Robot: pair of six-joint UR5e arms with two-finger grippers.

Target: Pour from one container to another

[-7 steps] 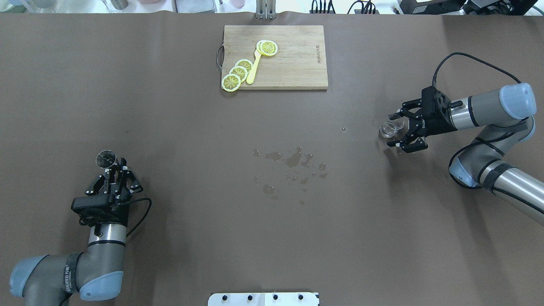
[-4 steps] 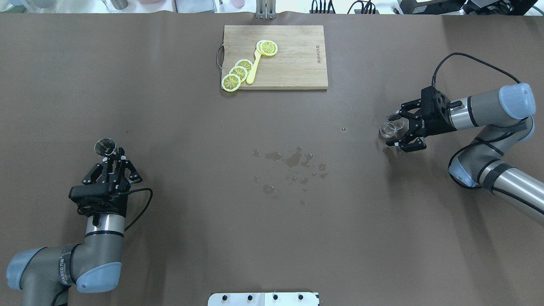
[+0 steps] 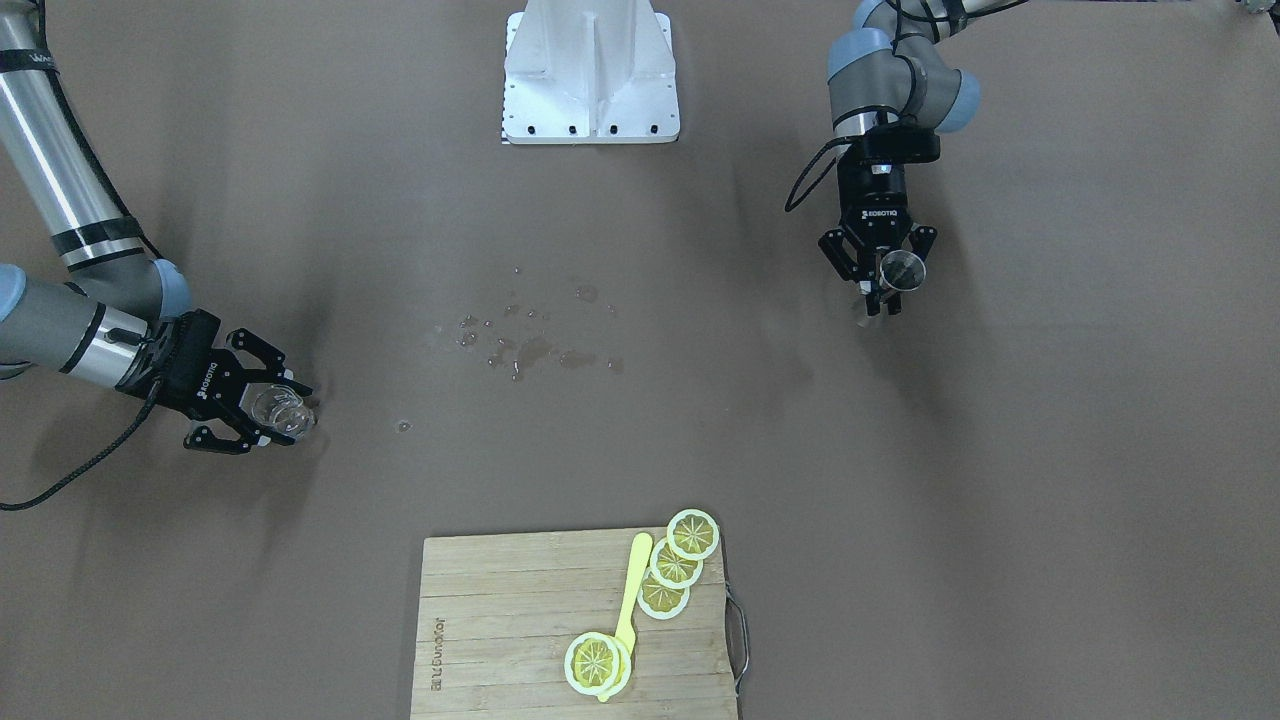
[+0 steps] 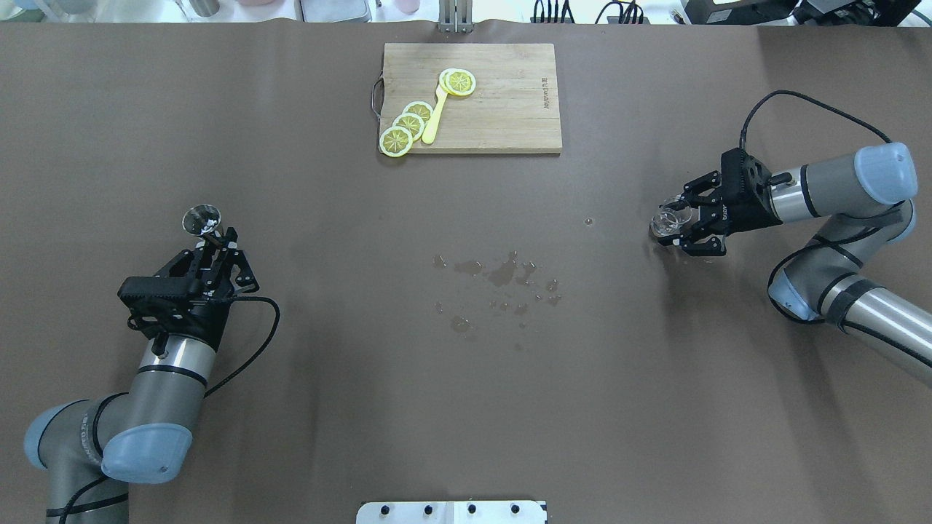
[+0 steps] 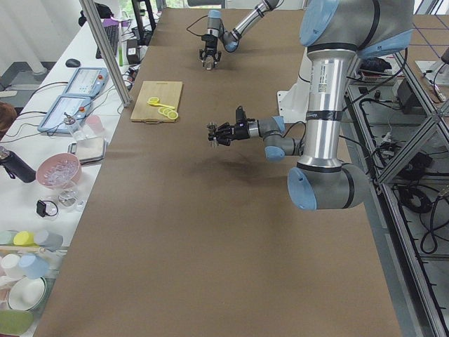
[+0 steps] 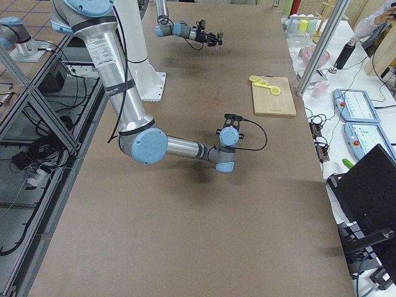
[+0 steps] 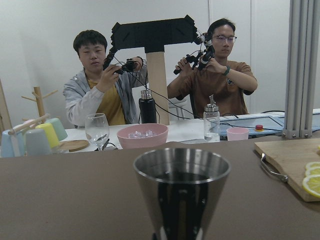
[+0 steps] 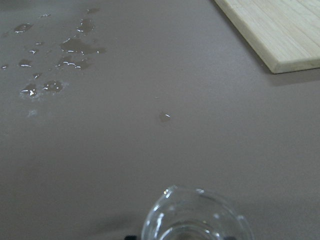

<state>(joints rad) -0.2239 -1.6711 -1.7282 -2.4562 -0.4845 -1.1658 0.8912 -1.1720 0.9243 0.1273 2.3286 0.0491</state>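
A small clear glass cup (image 4: 666, 222) (image 3: 278, 412) stands at the table's right side. My right gripper (image 4: 676, 224) (image 3: 287, 414) reaches in slanting down from the right, and its fingers close on the cup's sides. The right wrist view shows only the cup's rim (image 8: 195, 220) at the bottom edge. My left gripper (image 4: 213, 240) (image 3: 880, 292) is shut on the steel hourglass jigger (image 4: 202, 218) (image 3: 903, 268). It holds the jigger upright above the table's left side. The left wrist view shows the jigger's upper cone (image 7: 181, 187) close up, dark inside.
A wooden cutting board (image 4: 510, 109) with lemon slices (image 4: 408, 125) and a yellow utensil lies at the far middle. Wet spill patches (image 4: 502, 273) mark the table's centre. The white base plate (image 4: 451, 511) sits at the near edge. Operators sit beyond the far edge.
My left arm carried the jigger away from the robot and slightly right. The right gripper's fingers narrowed around the glass cup.
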